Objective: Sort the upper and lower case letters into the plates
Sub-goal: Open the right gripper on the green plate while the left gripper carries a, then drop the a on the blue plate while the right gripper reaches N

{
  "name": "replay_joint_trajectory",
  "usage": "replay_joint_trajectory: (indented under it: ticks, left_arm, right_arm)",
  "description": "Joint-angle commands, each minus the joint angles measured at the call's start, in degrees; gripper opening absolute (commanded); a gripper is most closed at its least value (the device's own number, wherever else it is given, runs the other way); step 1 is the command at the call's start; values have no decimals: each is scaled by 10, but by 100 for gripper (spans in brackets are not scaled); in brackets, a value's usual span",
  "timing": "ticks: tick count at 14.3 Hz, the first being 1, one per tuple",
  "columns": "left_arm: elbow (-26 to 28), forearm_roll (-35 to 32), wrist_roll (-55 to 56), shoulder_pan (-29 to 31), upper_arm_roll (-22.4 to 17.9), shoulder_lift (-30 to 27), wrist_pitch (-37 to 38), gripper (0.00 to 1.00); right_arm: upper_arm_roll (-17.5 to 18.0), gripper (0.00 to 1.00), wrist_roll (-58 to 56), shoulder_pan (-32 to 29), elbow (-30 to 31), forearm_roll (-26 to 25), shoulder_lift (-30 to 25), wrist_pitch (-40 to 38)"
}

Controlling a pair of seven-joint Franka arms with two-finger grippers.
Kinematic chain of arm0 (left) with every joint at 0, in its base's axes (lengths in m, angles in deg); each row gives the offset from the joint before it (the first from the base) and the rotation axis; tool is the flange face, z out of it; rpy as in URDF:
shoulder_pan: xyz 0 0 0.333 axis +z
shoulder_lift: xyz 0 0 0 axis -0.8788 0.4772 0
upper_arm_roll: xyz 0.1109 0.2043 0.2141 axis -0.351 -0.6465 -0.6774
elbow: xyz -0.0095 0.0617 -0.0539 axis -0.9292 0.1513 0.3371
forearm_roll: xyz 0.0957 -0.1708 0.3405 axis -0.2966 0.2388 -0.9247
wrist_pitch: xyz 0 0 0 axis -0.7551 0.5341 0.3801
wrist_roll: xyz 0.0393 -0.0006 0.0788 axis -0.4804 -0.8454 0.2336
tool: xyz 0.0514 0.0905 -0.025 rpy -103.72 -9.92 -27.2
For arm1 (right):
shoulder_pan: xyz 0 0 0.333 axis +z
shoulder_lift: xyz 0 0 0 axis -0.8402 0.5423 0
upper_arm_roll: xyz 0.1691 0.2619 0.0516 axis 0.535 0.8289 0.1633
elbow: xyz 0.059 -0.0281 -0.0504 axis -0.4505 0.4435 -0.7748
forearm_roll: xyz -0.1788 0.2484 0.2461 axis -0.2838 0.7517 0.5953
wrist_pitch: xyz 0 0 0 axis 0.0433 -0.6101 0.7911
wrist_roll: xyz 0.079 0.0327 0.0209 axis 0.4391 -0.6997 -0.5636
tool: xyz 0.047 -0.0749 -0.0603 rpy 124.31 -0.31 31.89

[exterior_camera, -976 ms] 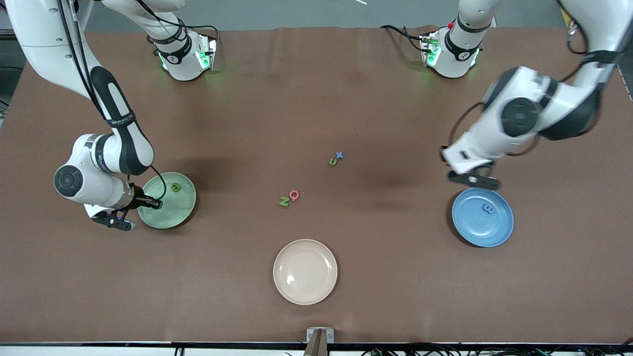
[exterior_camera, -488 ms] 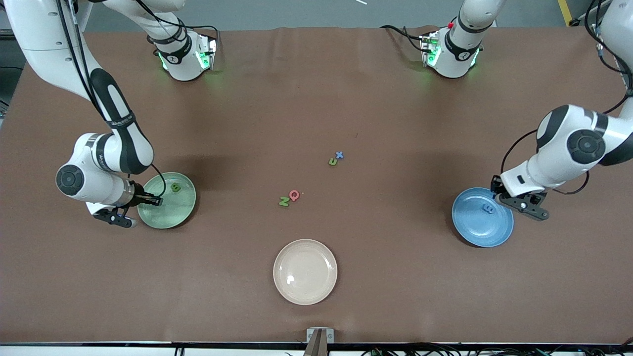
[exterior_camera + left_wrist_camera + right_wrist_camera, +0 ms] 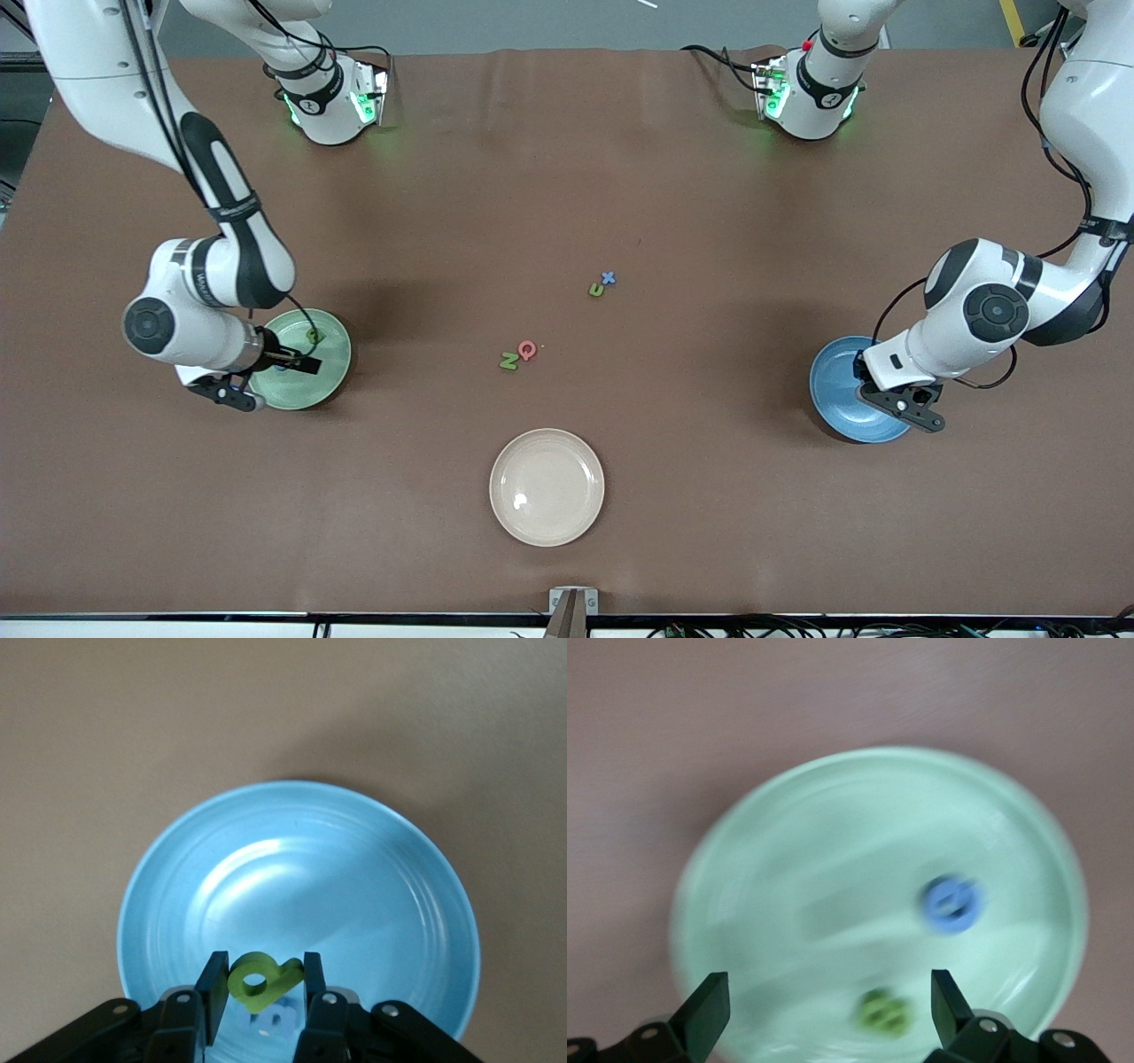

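Currently, a green p (image 3: 257, 979) is pinched between the two fingers of the left claw (image 3: 262, 967), which is closed on it and hangs low over the blue plate (image 3: 354, 868). The plate sits toward the left arm's end of the counter (image 3: 567, 177). One small blue letter (image 3: 270, 1020) already lies in that plate, directly under the held piece, so this looks like the lower-case plate, with the p poised to be dropped beside it.

Toward the right arm's end of the counter sits the mint green plate (image 3: 833, 833). The right claw (image 3: 828, 988) hovers just above it with its fingers spread wide and nothing between them. In the plate lie a blue piece (image 3: 952, 902) and a green piece (image 3: 884, 1010), both too blurred in the right wrist view to read. The empty, open claw over them suggests a delivery finished there.

Four letters wait near the middle of the counter, well apart from both plates. A green N (image 3: 508, 361) touches a red Q (image 3: 528, 350). A green u (image 3: 597, 290) sits just beside a blue x (image 3: 608, 278), farther from the front camera than the first pair.

An empty cream plate (image 3: 547, 486) rests near the middle of the counter edge closest to the front camera, and seems to play no part in the sorting.
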Motion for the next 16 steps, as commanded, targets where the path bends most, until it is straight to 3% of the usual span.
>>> replay_joint_trajectory:
  ticks: [1, 7, 10, 11, 12, 13, 14, 16]
  left_arm:
    - [-45, -11, -6, -11, -9, 42, -6, 20]
    - [-78, -10, -6, -87, -97, 71, -69, 20]
    - [-80, -11, -8, -91, -105, 68, -76, 21]
    - [-81, -11, -8, -91, -105, 67, -76, 27]
    - [-82, -10, -5, -91, -104, 64, -76, 47]
    - [-82, -8, -5, -91, -102, 59, -75, 81]
    - [-81, -3, -6, -88, -100, 52, -70, 100]
    - [-81, 20, 1, -82, -64, 33, -18, 100]
  right_arm:
    - [-3, 100, 176, 91, -23, -1, -8, -11]
    - [-4, 100, 461, 207, -142, 25, 87, -3]
    - [-4, 100, 558, 224, -154, 25, 108, 31]
    - [-4, 100, 595, 231, -164, 21, 122, 40]
    - [-4, 100, 627, 245, -179, 20, 137, 41]
    - [-5, 100, 659, 257, -204, 18, 156, 40]
    - [-5, 100, 687, 259, -224, 17, 171, 40]
    - [-5, 99, 726, 266, -245, 15, 188, 36]
